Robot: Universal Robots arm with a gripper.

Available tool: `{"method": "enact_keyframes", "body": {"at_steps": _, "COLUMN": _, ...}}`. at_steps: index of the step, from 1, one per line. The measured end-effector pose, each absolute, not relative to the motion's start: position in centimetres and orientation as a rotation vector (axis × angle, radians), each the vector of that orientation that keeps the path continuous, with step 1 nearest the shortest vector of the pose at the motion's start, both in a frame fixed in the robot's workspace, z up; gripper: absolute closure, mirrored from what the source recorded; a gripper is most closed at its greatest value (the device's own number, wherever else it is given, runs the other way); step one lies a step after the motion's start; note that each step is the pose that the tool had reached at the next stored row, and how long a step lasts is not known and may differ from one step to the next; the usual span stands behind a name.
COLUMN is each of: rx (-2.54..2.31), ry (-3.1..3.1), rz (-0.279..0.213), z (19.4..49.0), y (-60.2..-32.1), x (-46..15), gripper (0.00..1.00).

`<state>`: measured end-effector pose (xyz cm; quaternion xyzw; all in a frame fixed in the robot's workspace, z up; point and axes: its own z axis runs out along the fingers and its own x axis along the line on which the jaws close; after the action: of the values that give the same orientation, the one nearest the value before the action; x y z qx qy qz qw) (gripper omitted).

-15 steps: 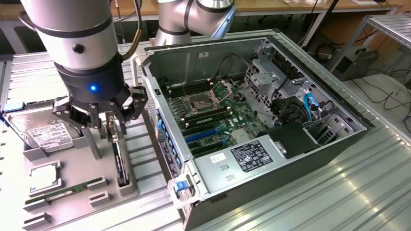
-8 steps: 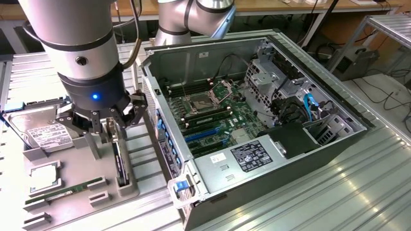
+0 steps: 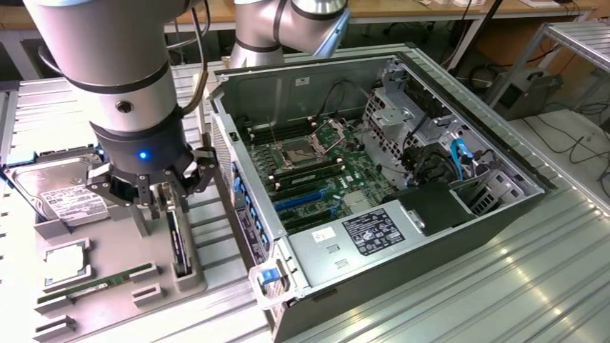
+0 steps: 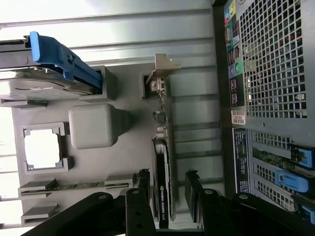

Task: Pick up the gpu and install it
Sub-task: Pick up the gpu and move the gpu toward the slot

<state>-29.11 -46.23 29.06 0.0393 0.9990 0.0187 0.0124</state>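
The gpu (image 3: 178, 246) (image 4: 161, 162) is a thin black card standing on its edge in a slot of the grey holder tray (image 3: 196, 282) (image 4: 128, 152). Its silvery bracket (image 4: 159, 71) is at the end away from the gripper. My gripper (image 3: 168, 201) (image 4: 167, 181) hangs just above the card's near end and is open. In the wrist view one black finger (image 4: 142, 184) is on each side of the card, apart from it. The open computer case (image 3: 381, 164) (image 4: 270, 59) lies beside the tray on the exterior view's right, with the motherboard's blue slots (image 3: 300, 201) showing.
The tray also holds a silver hard drive (image 3: 57, 189) (image 4: 49, 78), a square processor (image 3: 62, 261) (image 4: 43, 147) and a green memory stick (image 3: 105, 277) (image 4: 74, 187). A grey block (image 4: 91, 125) rises beside the card. The case wall stands close to the gripper.
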Motion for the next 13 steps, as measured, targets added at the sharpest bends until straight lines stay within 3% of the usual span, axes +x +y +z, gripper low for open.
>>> {"method": "enact_keyframes", "body": {"at_steps": 13, "rx": 0.122, "ry": 3.114, "rz": 0.058, "z": 26.6, "y": -46.2, "x": -29.2, "gripper": 0.58}}
